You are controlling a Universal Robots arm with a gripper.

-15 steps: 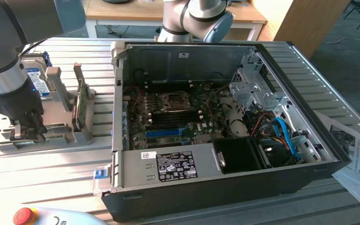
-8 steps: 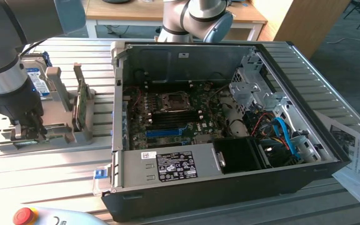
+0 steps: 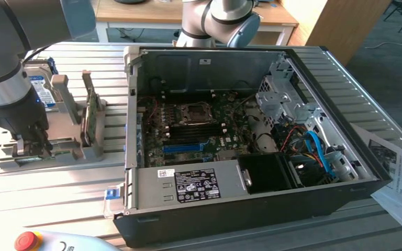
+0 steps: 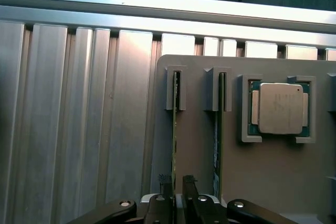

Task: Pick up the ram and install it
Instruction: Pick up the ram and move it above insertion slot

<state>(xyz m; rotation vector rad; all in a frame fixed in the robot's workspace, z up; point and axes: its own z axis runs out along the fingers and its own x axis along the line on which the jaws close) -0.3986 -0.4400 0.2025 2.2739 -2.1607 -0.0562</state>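
Observation:
The ram (image 4: 174,129) is a thin green stick standing on edge in a slot of the grey holder (image 4: 262,182). A second like stick (image 4: 216,140) stands in the slot beside it. My gripper (image 4: 177,184) is down over the first stick, one finger on each side, still partly open around it. In the exterior view the gripper (image 3: 33,149) is low at the holder (image 3: 68,151) on the exterior view's left, apart from the open computer case (image 3: 257,136). The black memory slots (image 3: 197,133) lie in the middle of the motherboard.
A silver processor chip (image 4: 278,108) sits in a pocket of the holder. A broader green card (image 3: 89,117) and a hard drive (image 3: 42,89) stand upright on the holder. A red stop button (image 3: 28,240) is at the front; papers (image 3: 397,172) lie at the exterior view's right.

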